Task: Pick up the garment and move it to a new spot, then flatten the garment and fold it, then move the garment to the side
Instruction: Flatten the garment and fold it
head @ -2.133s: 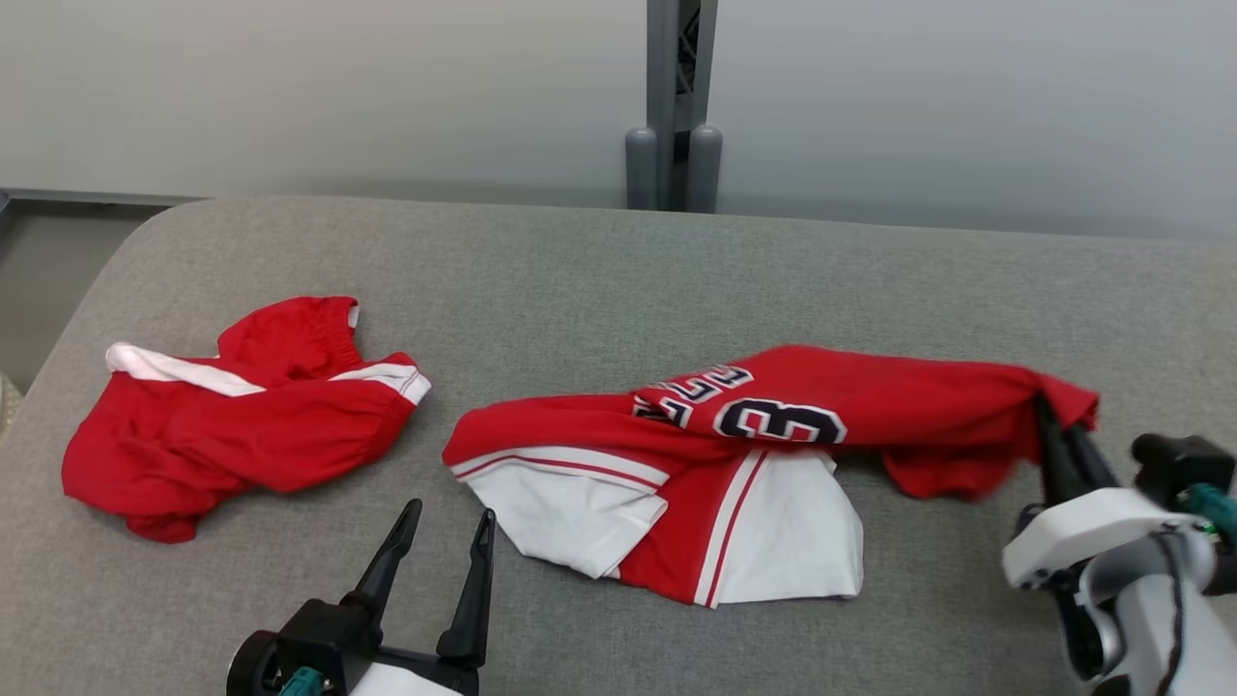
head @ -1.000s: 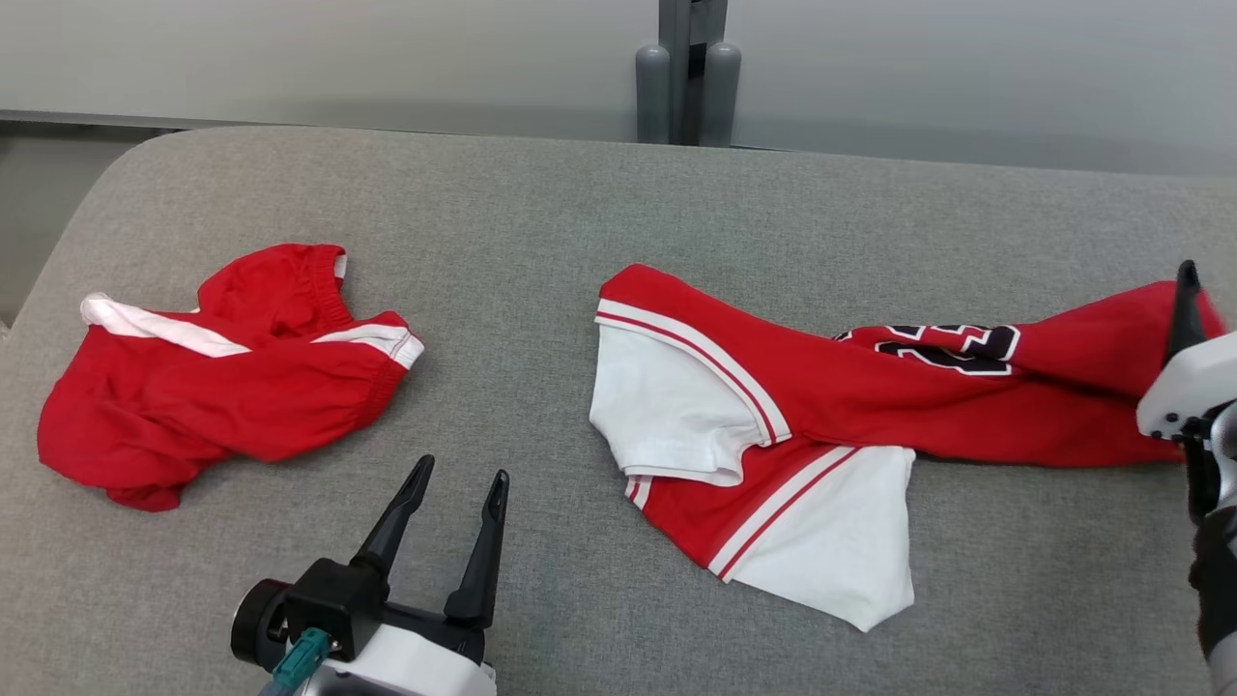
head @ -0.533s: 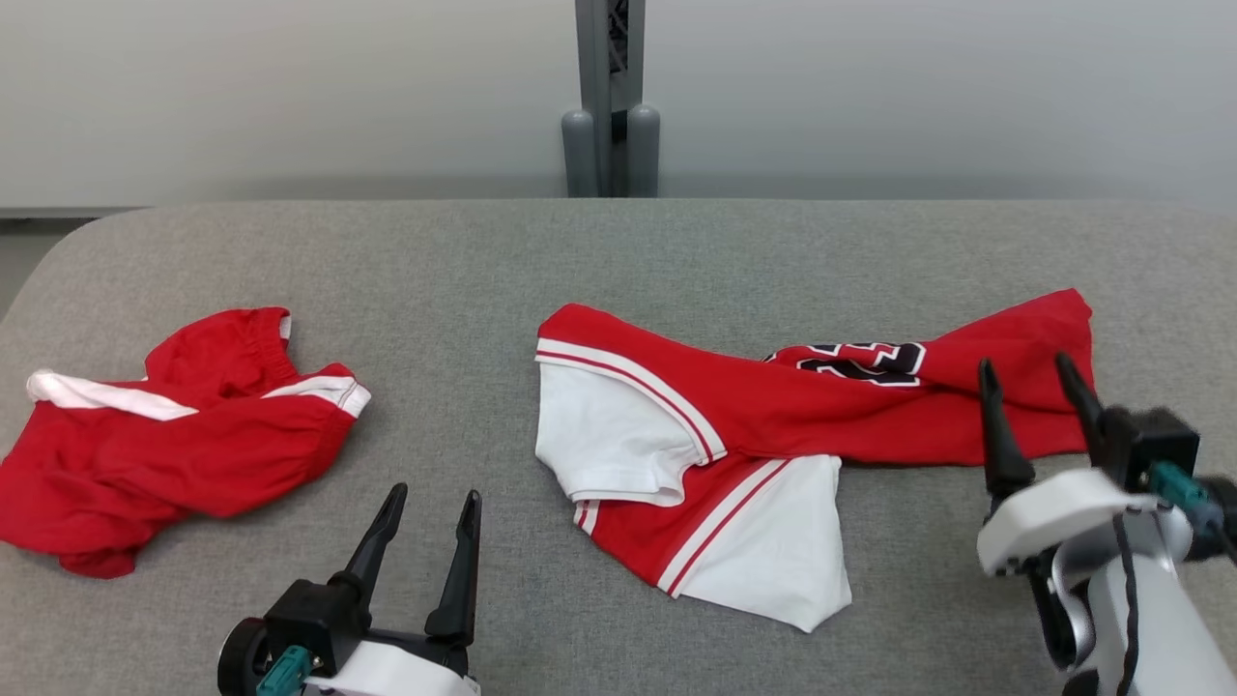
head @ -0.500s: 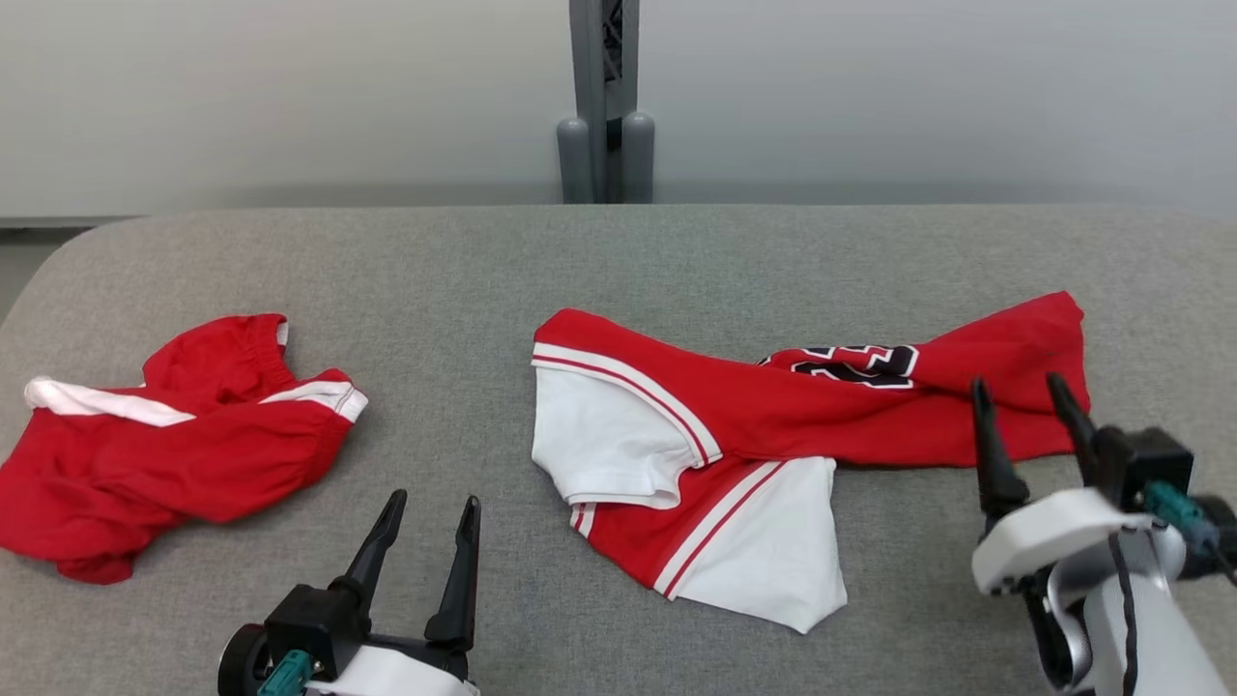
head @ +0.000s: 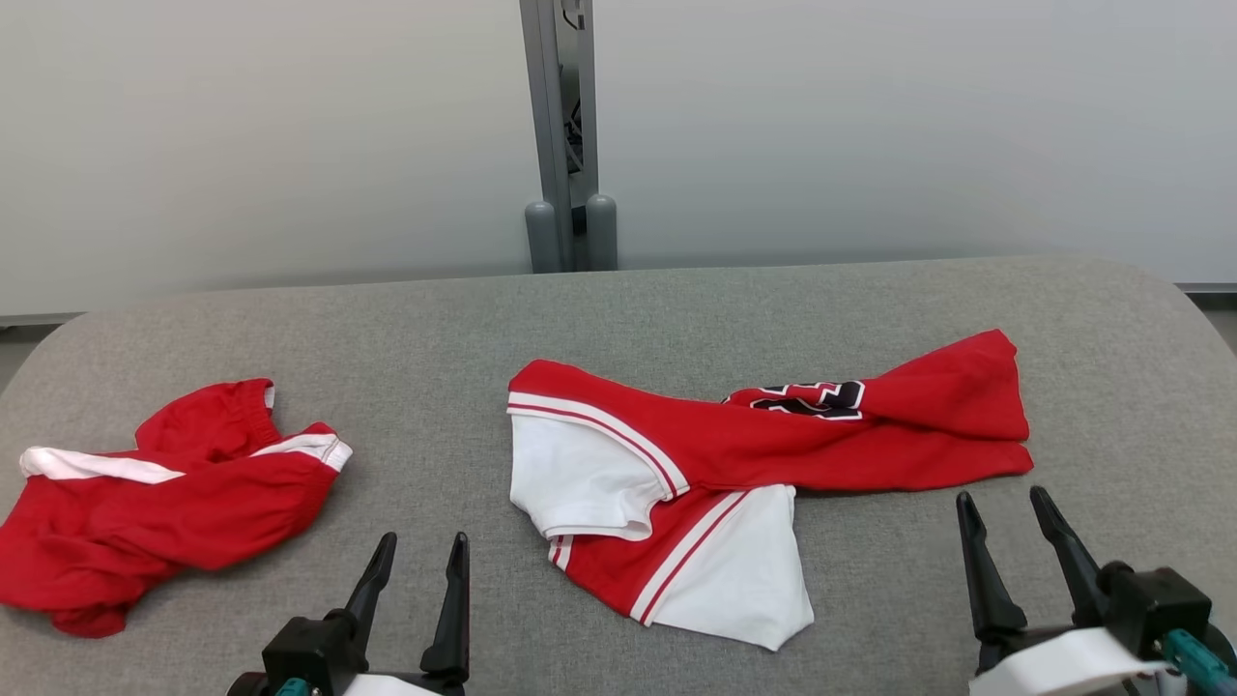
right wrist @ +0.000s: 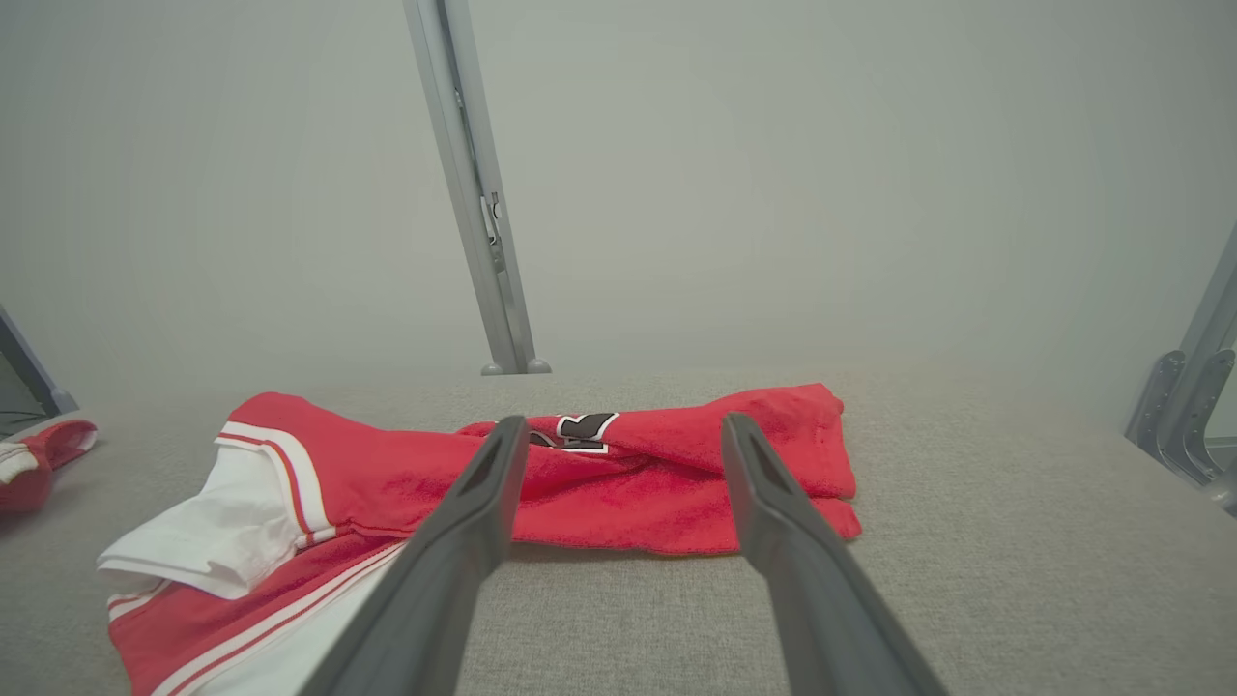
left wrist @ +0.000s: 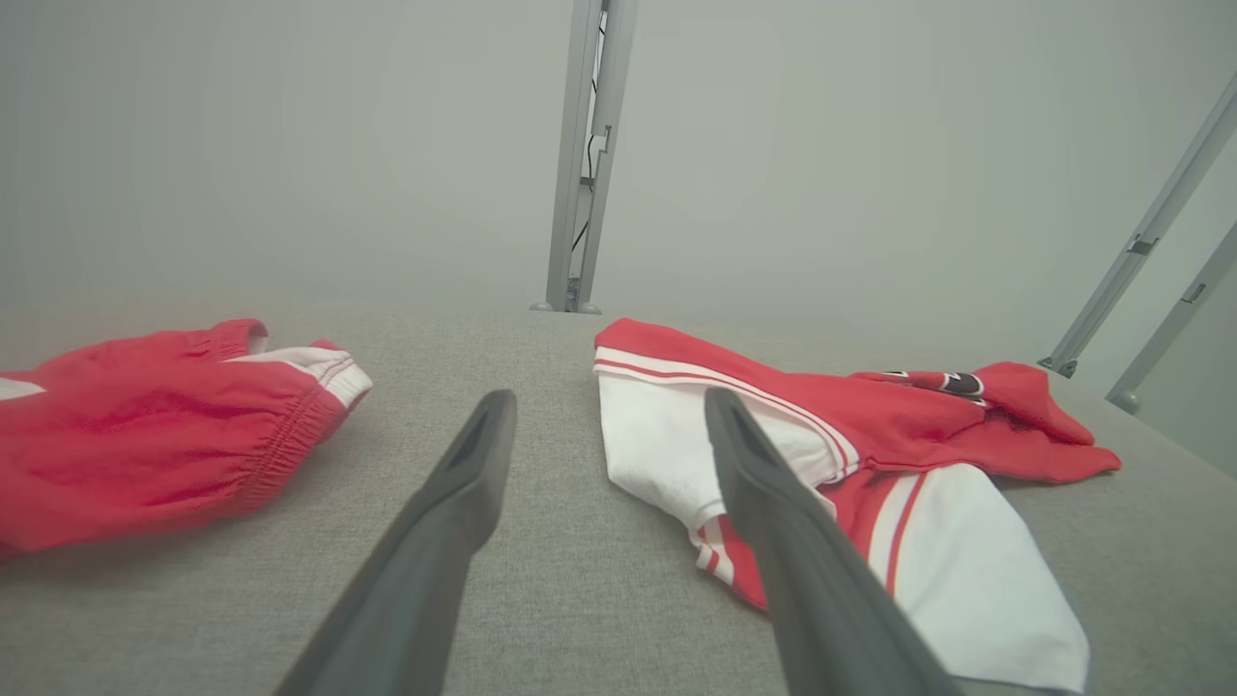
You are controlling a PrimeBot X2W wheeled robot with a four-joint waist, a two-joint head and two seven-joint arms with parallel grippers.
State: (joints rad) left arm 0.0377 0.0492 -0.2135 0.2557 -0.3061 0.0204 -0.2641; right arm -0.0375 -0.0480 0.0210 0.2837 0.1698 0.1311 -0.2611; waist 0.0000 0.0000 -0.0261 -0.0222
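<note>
Two grippers sit nearest, both wide open and holding nothing. The left gripper [head: 423,539] waits at 7 o'clock in the head view. The right gripper [head: 1000,498] is at 5 o'clock. A moment ago it was pinching the red end of the jersey [head: 734,454] and pulling it along. Now it has let go and moved back, and bare bench [head: 676,309] shows between it and the cloth.

A little farther out, the jersey lies by itself in the middle of the bench. Its long red part reaches toward 3 o'clock. A white sleeve [head: 580,483] lies on the near side. The red part is twisted and bunched up, so the number [head: 812,398] is half hidden. I think the moving step is done and the flattening comes next. The cloth needs spreading out before any fold.

At 9 o'clock lie some red shorts [head: 184,503], well apart from the jersey. Farthest away, at 12 o'clock, a grey post [head: 560,145] stands behind the bench.
</note>
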